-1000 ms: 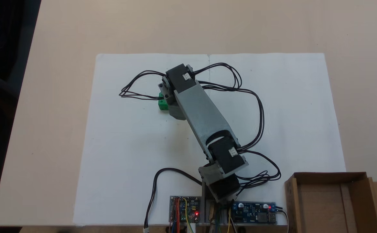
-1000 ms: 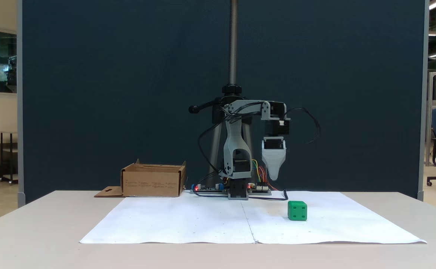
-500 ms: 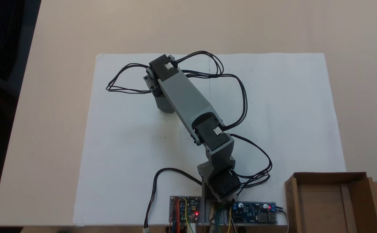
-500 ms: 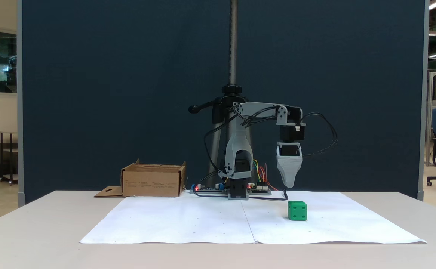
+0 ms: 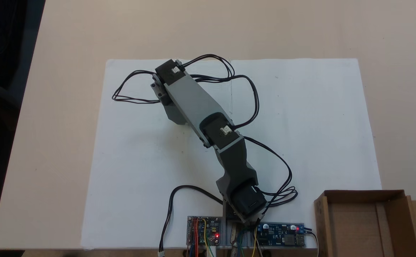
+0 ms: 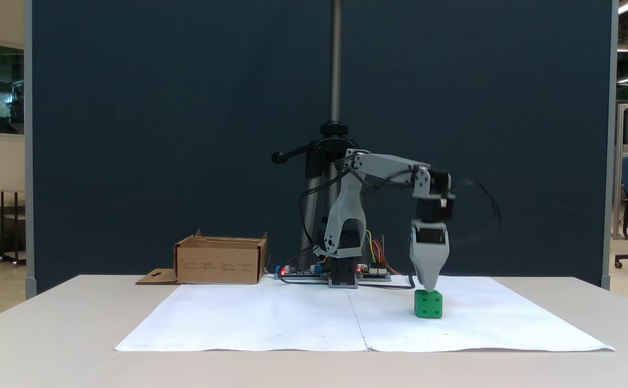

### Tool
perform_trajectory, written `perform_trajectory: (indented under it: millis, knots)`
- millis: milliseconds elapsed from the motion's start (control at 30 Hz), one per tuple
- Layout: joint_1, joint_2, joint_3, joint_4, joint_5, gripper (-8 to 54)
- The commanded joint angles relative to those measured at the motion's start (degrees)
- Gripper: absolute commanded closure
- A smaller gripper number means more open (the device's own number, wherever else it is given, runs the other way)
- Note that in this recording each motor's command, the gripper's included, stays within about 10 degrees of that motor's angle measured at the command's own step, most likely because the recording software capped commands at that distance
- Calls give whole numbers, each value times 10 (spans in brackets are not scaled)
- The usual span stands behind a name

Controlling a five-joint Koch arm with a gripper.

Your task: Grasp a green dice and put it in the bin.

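The green dice (image 6: pixel 428 304) sits on the white paper, right of the arm's base in a fixed view. My gripper (image 6: pixel 428 285) points straight down, its tip just above or touching the dice's top face. Only one narrow grey tip shows, so the jaws' state is hidden. In the other fixed view, from above, the forearm (image 5: pixel 190 100) stretches to the upper left and covers the dice. The bin (image 5: pixel 363 194) is an empty brown cardboard box at the bottom right there; from the front the bin (image 6: pixel 220 265) stands at the left, behind the paper.
A white paper sheet (image 5: pixel 300 125) covers the table's middle. Circuit boards (image 5: pixel 281 233) and loose black cables (image 5: pixel 133 101) lie around the arm's base. A dark tripod pole (image 6: pixel 336 64) rises behind the arm. The bin's flap (image 6: pixel 155 277) lies flat on the table.
The arm has reached farther out and lowered. The gripper tip came down from well above the table to the dice's top, and the forearm now covers the dice from above.
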Motion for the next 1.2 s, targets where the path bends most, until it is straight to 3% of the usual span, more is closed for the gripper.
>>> perform_trajectory:
  millis: [0, 1167]
  knots:
    - [-9, 4, -17, -28, 47, 29]
    - [2, -62, -17, -46, 57, 31]
